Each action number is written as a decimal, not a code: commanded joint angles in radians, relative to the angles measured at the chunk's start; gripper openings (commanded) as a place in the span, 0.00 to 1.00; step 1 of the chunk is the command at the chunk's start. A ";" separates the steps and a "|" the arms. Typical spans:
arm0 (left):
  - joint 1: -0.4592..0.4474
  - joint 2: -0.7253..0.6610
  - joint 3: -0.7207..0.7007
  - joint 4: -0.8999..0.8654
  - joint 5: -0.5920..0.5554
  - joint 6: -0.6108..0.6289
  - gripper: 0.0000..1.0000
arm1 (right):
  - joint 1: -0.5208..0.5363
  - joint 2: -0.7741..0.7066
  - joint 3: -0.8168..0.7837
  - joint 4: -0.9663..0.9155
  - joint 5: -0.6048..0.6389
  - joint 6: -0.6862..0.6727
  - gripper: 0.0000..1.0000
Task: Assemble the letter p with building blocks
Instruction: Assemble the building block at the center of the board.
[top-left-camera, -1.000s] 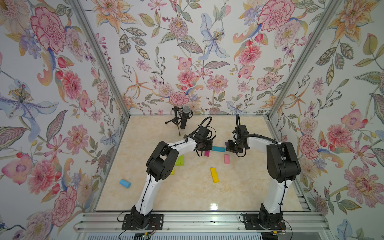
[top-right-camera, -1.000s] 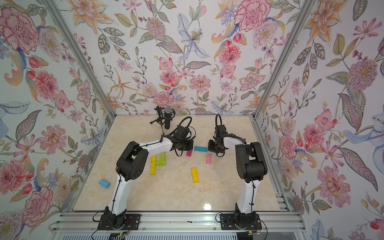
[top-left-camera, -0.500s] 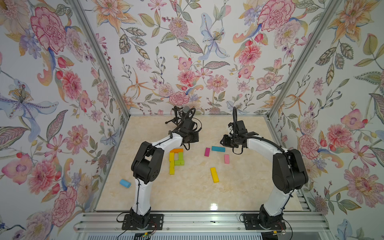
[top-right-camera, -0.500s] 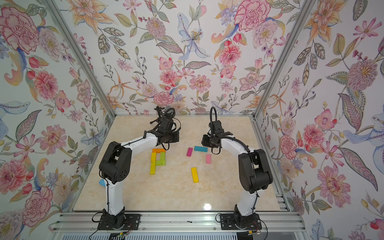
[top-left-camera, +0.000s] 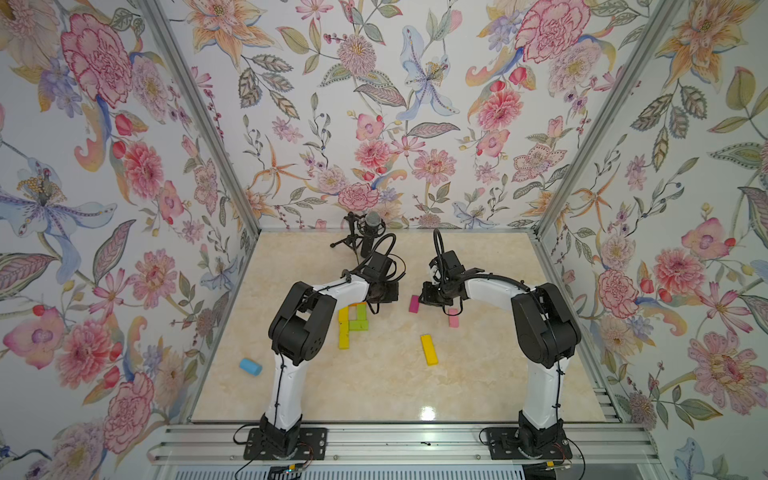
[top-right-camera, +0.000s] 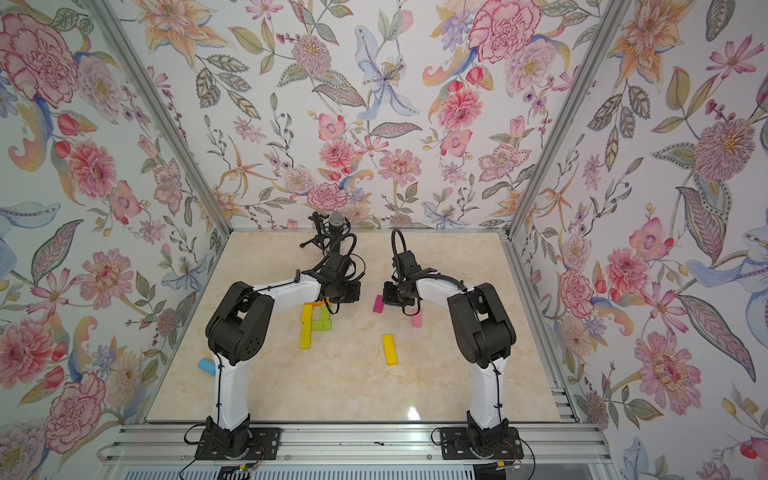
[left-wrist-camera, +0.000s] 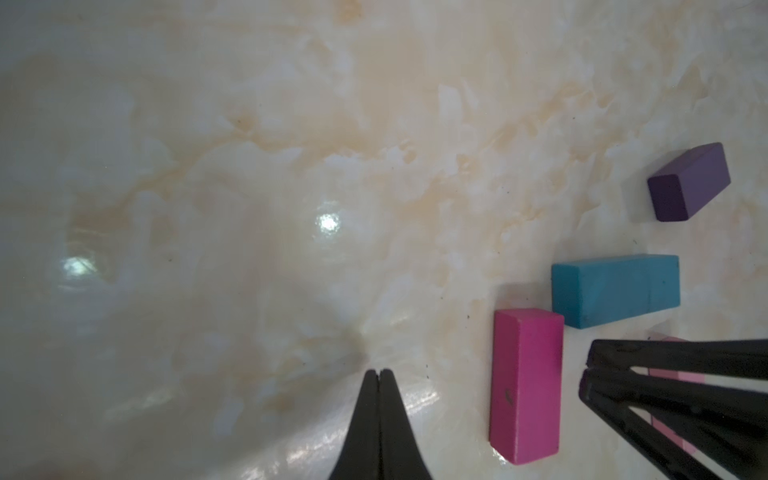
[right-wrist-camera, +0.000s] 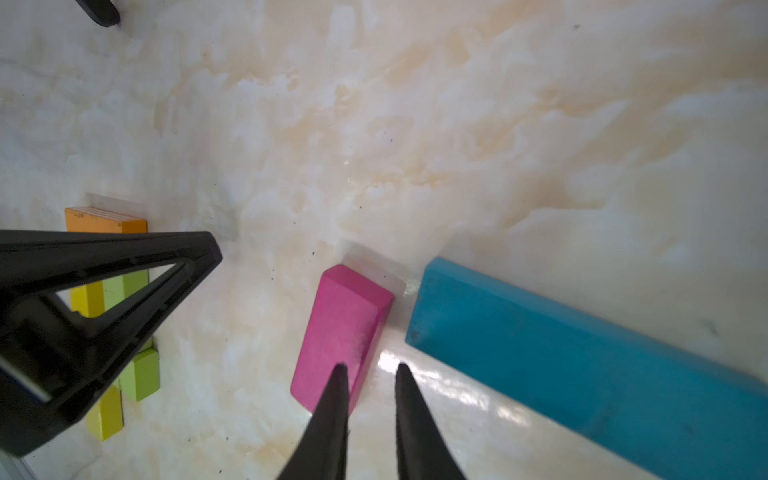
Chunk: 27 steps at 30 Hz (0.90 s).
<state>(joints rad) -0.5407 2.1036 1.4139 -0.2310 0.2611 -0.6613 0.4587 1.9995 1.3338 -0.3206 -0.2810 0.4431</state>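
Left gripper (left-wrist-camera: 378, 374) fully closed and empty over bare table (left-wrist-camera: 249, 166), magenta block (left-wrist-camera: 525, 386) just off to its side. Right gripper (right-wrist-camera: 370, 370) tips a narrow gap apart, gripping nothing, one tip over that block's near end, teal block (right-wrist-camera: 582, 353) just beside. Yellow-green-orange letter cluster (top-left-camera: 353, 324) just left of left gripper, partly under its arm.

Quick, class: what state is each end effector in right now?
Left end effector: closed, holding nothing.
Right end effector: slightly open, holding nothing.
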 joint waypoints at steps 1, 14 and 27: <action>-0.023 0.016 -0.004 0.032 0.033 0.006 0.00 | 0.004 0.007 -0.005 0.003 -0.011 0.015 0.14; -0.069 0.047 -0.007 0.059 0.072 -0.010 0.00 | 0.011 0.025 -0.032 0.008 -0.017 0.031 0.00; -0.132 0.038 -0.037 0.087 0.087 -0.034 0.00 | 0.023 0.033 -0.066 0.026 -0.033 0.032 0.00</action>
<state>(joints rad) -0.6437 2.1246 1.3941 -0.1516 0.3332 -0.6811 0.4706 2.0106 1.2827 -0.3088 -0.3046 0.4622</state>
